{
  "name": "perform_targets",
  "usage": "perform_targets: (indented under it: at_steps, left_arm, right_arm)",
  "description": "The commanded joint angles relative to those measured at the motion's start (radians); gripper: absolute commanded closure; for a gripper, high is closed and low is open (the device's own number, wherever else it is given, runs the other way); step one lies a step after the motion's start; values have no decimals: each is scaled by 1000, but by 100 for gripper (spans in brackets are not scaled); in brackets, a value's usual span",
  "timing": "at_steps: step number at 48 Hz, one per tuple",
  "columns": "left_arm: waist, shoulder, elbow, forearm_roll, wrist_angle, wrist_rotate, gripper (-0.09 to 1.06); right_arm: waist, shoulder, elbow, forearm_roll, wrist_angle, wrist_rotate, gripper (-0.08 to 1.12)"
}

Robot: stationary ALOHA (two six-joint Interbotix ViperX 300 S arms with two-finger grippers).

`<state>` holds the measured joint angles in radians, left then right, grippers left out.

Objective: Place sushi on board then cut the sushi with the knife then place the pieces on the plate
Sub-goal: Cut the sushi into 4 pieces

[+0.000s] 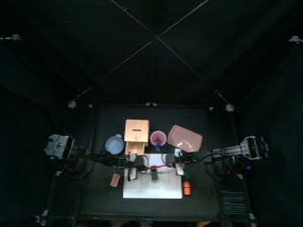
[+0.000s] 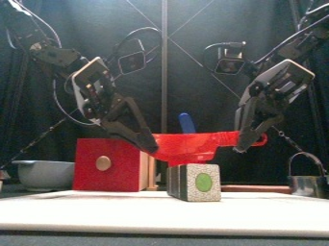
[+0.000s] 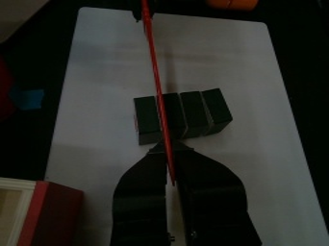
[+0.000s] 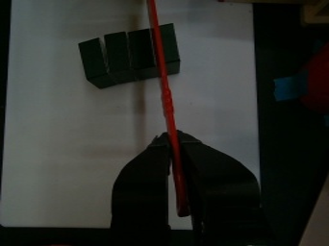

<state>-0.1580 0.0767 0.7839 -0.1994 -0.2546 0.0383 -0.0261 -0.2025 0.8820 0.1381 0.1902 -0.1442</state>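
over the white board (image 3: 77,86), both grippers clamp one red knife (image 2: 193,144) level between them: left gripper (image 2: 150,144) shut on one end, right gripper (image 2: 240,144) on the other. sushi roll (image 2: 195,181) sits on the board just under the blade, blocks together; from the top it's a dark block between the arms. blue knife (image 2: 184,122) pokes up behind, probably in the red cup (image 1: 158,138), which is masked from the front. bowl (image 2: 45,173) far left, inside not visible. pink tray (image 1: 183,137) behind the board.

The black table (image 1: 89,120) is occupied by a white cutting board (image 1: 148,190), with a wooden box (image 1: 136,130), bowl (image 1: 115,144) and pink tray (image 1: 185,136) set behind.
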Motion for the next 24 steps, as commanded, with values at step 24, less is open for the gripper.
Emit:
perform_targets:
  at_steps: [24]
  left_arm:
    - [-21,2,-14,0,0,2,62]
  right_arm:
    - [-2,40,-21,9,-3,2,61]
